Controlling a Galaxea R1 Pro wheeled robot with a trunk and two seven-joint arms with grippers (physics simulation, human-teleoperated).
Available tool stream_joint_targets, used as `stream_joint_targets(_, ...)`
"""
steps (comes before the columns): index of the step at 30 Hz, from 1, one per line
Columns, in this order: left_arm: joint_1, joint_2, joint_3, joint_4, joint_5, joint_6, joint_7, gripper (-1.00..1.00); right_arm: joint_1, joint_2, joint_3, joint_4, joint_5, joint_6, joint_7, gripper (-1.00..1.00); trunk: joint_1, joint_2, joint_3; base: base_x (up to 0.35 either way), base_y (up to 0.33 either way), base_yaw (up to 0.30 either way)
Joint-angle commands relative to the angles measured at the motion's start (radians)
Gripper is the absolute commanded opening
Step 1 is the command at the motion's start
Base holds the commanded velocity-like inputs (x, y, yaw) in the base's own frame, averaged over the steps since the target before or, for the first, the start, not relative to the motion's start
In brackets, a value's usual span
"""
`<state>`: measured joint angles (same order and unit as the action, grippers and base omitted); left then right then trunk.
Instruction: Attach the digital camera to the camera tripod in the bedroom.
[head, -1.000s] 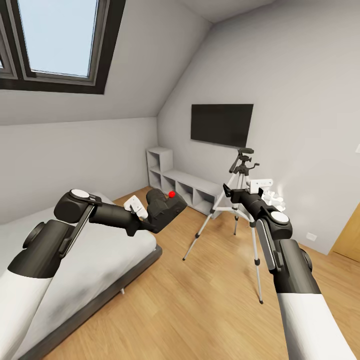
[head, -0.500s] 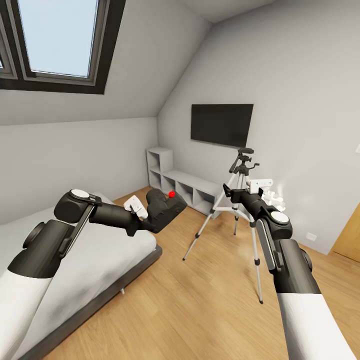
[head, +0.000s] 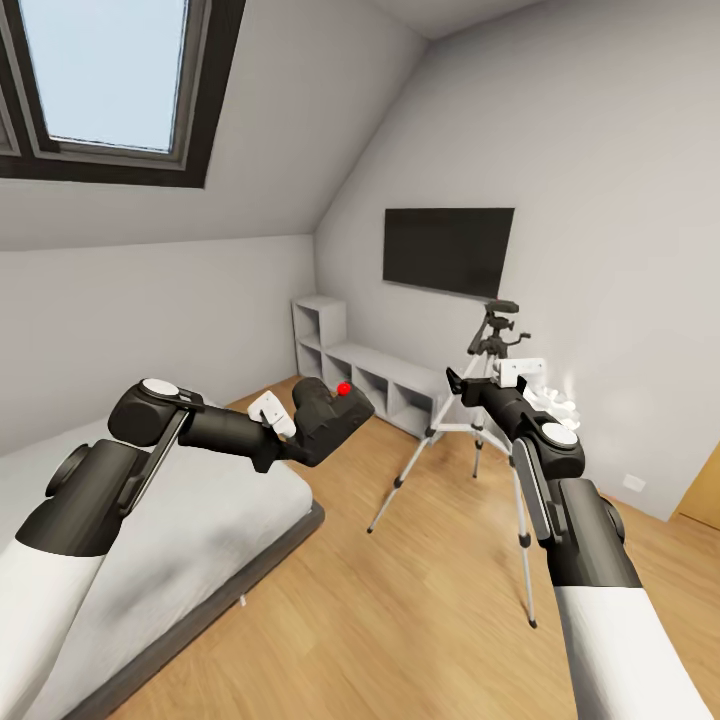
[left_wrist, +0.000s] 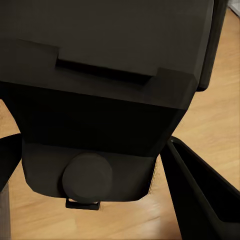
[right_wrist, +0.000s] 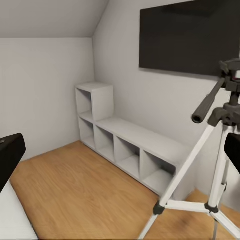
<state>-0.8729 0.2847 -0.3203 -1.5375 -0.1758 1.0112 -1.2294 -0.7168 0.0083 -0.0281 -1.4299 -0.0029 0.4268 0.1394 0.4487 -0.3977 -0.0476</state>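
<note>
My left gripper (head: 318, 428) is shut on the digital camera (head: 326, 416), a chunky black body with a red dot on top, held over the bed's corner. In the left wrist view the camera (left_wrist: 115, 100) sits between the dark fingers (left_wrist: 200, 200). The camera tripod (head: 497, 330) stands on the wooden floor below the TV, to the right of the held camera and well apart from it. Its pan head, handle and silver legs also appear in the right wrist view (right_wrist: 220, 115). My right gripper (head: 458, 384) is open and empty, raised in front of the tripod's legs.
A grey-framed bed (head: 170, 530) lies at the left under my left arm. A grey cubby shelf (head: 370, 375) lines the far wall beneath the black TV (head: 447, 250). A white ball-cluster lamp (head: 556, 402) stands behind my right arm. A wooden door (head: 702, 495) edges the right.
The whole view has shifted slightly, so the tripod, TV and far wall sit a little further right in the picture. Both arms keep their pose, and the camera stays in the left gripper.
</note>
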Motion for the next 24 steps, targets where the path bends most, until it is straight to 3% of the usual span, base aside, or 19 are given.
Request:
stream_joint_targets(1,-0.001,0.0,0.0,-0.001,-0.01,0.007,-0.01,-1.0,-0.001,0.001,-0.003,-0.001,0.0,0.006,0.006,1.0,0.001,-0.002,-0.002,0.321,0.081,0.0)
stream_joint_targets(7,-0.001,0.001,0.0,-0.001,-0.01,0.008,-0.01,-1.0,0.0,0.001,-0.003,0.0,0.0,0.006,0.006,1.0,0.001,-0.002,-0.002,0.297,0.074,0.0)
stream_joint_targets(14,-0.001,0.001,0.0,-0.001,-0.01,0.008,-0.011,-1.0,0.002,0.001,-0.003,0.066,0.0,0.005,0.006,1.0,0.001,-0.002,-0.002,0.065,0.011,0.0)
stream_joint_targets(19,-0.001,0.001,0.0,-0.001,-0.01,0.009,-0.012,-1.0,0.002,0.001,-0.007,0.22,0.0,-0.016,0.005,1.0,0.001,-0.002,-0.002,0.007,0.001,0.0)
stream_joint_targets(24,-0.001,0.001,0.0,-0.001,-0.01,0.009,-0.012,-1.0,0.002,0.001,-0.011,0.338,0.0,-0.108,0.003,1.0,0.001,-0.002,-0.002,0.001,0.0,0.0)
